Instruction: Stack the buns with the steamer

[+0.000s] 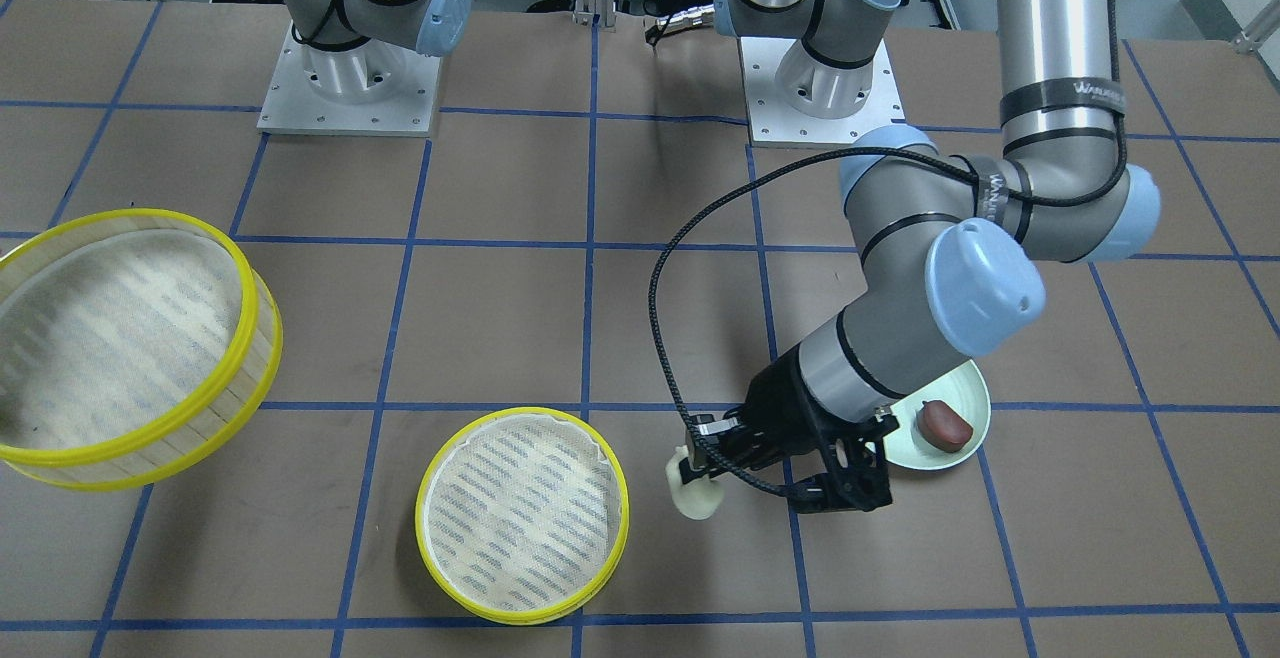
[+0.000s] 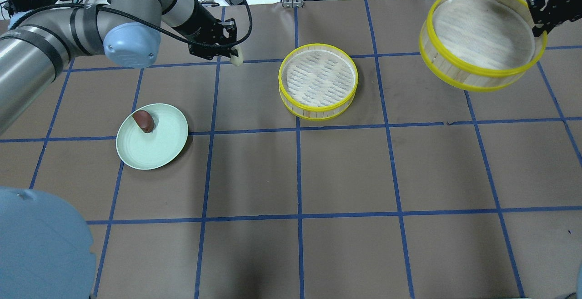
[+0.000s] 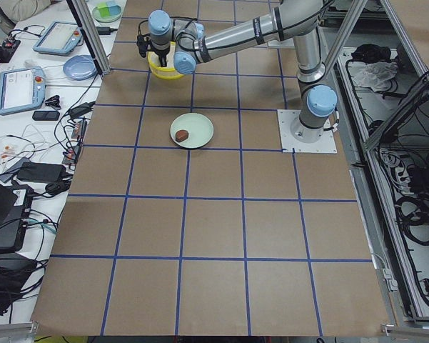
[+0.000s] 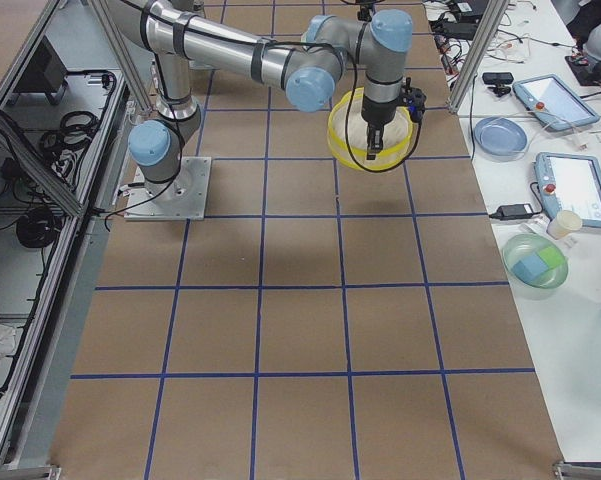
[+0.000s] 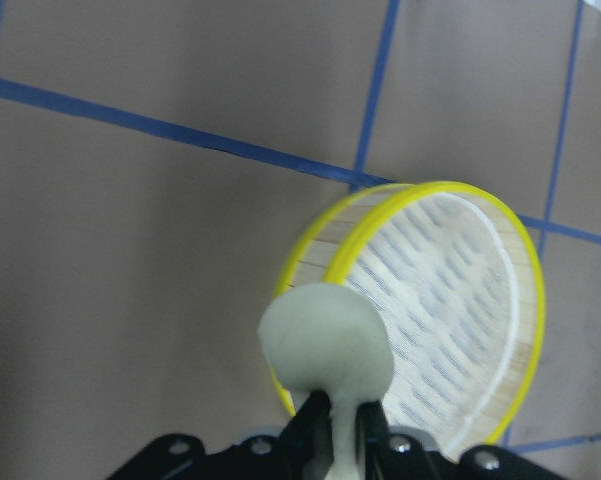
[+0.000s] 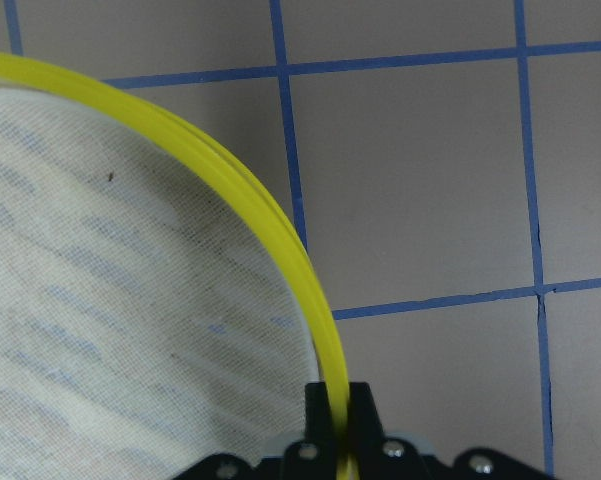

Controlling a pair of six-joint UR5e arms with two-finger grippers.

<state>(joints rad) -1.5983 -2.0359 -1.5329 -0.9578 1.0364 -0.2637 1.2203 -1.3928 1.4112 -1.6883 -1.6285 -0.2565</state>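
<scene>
Left end effector [image 5: 342, 425]: I am clamping it on the cream bun [image 5: 325, 335], pinching the bun's near end, with most of the lump sticking out past the tips.
Bun axis: it is looking end-on from the wrist, so I am judging that the long axis runs out along the fingers.
Shallow tier [image 1: 522, 516]: it is sitting flat on the surface with its mesh bare. In the front-facing view it is lying to the lower left of my bun, near but not under it.
Bearing: in the wrist view its rim is showing just behind the bun and to the right, so I am expecting to carry the bun that way.
Right end effector [image 6: 340, 405]: I am gripping the yellow rim of the taller tier [image 2: 482, 31], which is hanging tilted at the overhead view's upper right, well apart.
Nearer arm: the left.
Dark bun [image 2: 143, 121]: it is waiting on the green plate [image 2: 159, 149].
</scene>
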